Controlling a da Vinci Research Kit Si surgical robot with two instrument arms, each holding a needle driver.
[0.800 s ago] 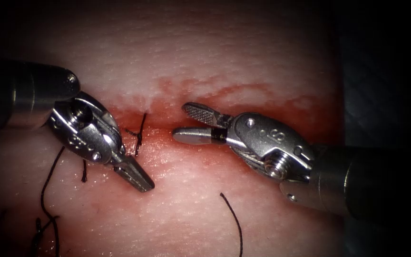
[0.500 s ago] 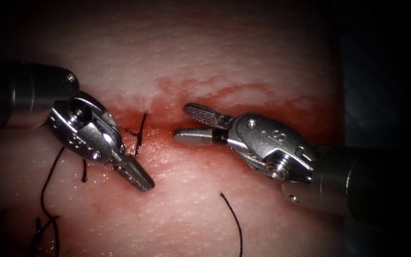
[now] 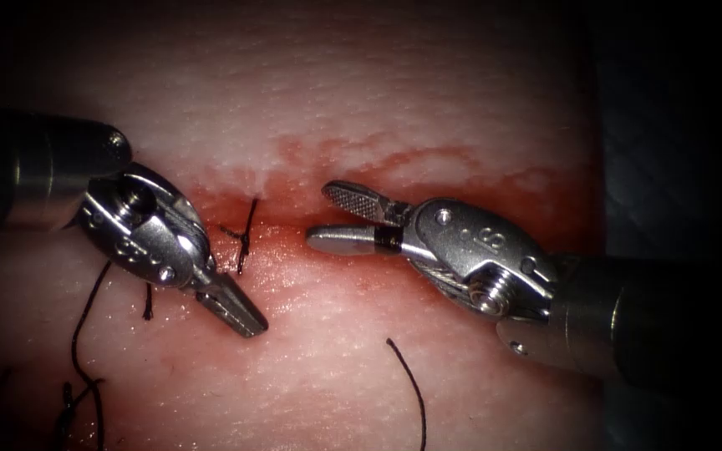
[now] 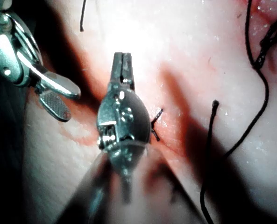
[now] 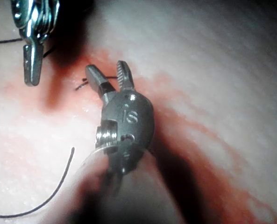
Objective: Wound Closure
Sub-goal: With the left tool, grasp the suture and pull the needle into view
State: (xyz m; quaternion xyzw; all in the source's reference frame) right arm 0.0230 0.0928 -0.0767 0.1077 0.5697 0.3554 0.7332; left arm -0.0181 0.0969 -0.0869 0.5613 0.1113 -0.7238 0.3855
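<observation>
the left tool (image 3: 240, 313) hangs over the tissue (image 3: 394, 100) on the left side of the scene, its jaws pressed together and slanting down toward the lower right, with nothing between them; the left wrist view shows the same tool (image 4: 122, 65) closed and empty above pale tissue (image 4: 175, 56). the right tool (image 3: 336, 219) comes in from the right with its jaws spread apart in a narrow v, the ridged inner face of the upper jaw turned to the camera, and it holds nothing; in the right wrist view its jaws (image 5: 109, 77) stand apart over the red-stained strip. the cut (image 3: 461, 179) runs across the tissue as a red band wet with red fluid (image 3: 294, 250). a tied stitch (image 3: 244, 238) of dark thread sits on the cut between the two tools, its short ends sticking up and down, just beside the left tool's jaws and a little apart from the right tool's tips. a loose cut end of thread (image 3: 411, 384) lies on the tissue below the cut, and a longer strand of thread (image 3: 81, 334) curls at the lower left. i cannot tell where the needle is.
</observation>
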